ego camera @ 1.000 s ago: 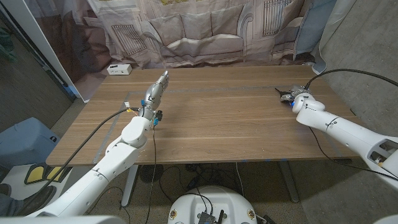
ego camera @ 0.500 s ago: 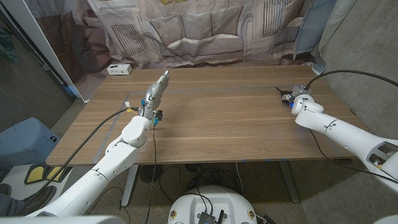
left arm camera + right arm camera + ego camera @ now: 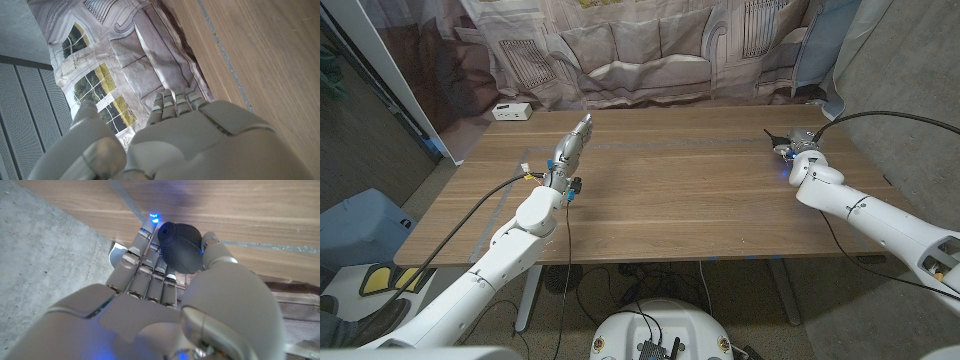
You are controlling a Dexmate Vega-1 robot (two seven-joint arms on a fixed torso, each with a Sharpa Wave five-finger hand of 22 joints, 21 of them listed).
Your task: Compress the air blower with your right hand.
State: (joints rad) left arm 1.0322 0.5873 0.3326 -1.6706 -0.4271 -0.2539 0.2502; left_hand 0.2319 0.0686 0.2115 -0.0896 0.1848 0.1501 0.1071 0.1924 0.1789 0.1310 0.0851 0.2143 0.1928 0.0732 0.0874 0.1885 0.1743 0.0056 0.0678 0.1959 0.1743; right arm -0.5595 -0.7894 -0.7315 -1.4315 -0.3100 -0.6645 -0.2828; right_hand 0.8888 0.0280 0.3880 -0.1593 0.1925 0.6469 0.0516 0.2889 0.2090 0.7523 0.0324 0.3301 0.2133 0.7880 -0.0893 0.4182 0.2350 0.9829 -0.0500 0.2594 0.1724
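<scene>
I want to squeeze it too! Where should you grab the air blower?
Grab the blower round its fat dark bulb, probably fingers on one side and thumb on the other, as the right hand does. That round belly looks like the squeezable part.

The air blower (image 3: 180, 247), a dark, rounded rubber bulb, sat over the worktop (image 3: 680, 190) near its far right edge, held between the right robot hand (image 3: 165, 280)'s fingers (image 3: 145, 267) and thumb

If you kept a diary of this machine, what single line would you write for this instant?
right hand: grips air blower | left hand: holds nothing, fingers straight | table: white box at far left corner
</scene>
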